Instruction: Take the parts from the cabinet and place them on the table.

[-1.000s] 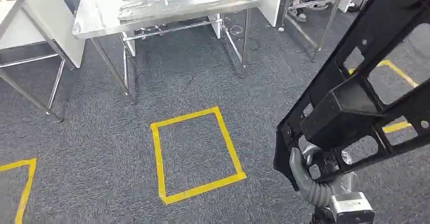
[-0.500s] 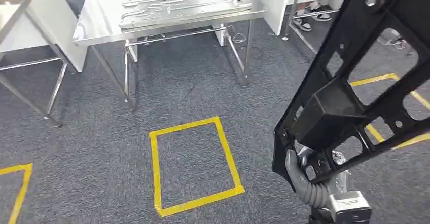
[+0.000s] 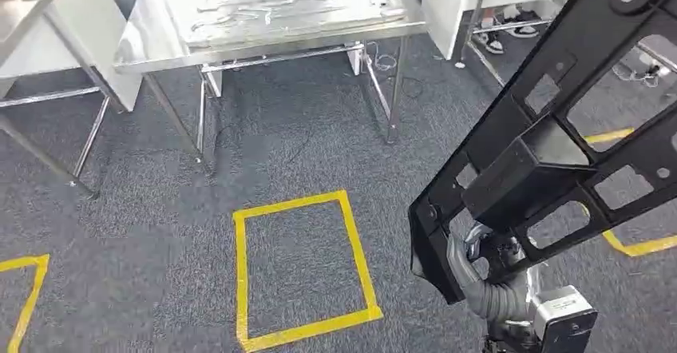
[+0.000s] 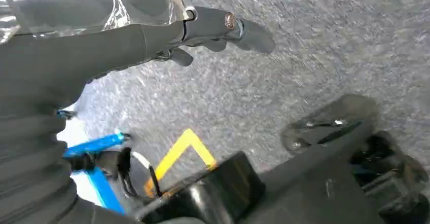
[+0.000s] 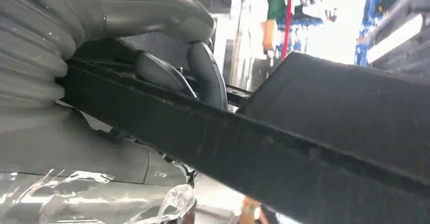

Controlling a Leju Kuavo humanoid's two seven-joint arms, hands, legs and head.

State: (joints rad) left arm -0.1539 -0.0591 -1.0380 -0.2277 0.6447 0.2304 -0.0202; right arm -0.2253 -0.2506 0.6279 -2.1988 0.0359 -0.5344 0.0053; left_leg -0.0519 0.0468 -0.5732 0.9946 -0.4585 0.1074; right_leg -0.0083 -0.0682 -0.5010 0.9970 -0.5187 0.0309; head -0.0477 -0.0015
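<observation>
At the lower right of the head view, we see the right hand (image 3: 488, 271) clamped on the lower end of a long black frame part (image 3: 551, 137), its fingers (image 5: 205, 74) wrapped over one bar. The part's long axis runs diagonally, its free end pointing up and away to the right, lifted clear of the grey carpet (image 3: 160, 233). The left hand (image 4: 203, 29) hangs over the carpet holding nothing, its fingers loosely apart. Ahead stands the steel table (image 3: 144, 49), with flat metal parts (image 3: 271, 5) lying across its top. A yellow tape rectangle (image 3: 299, 269) marks the carpet.
</observation>
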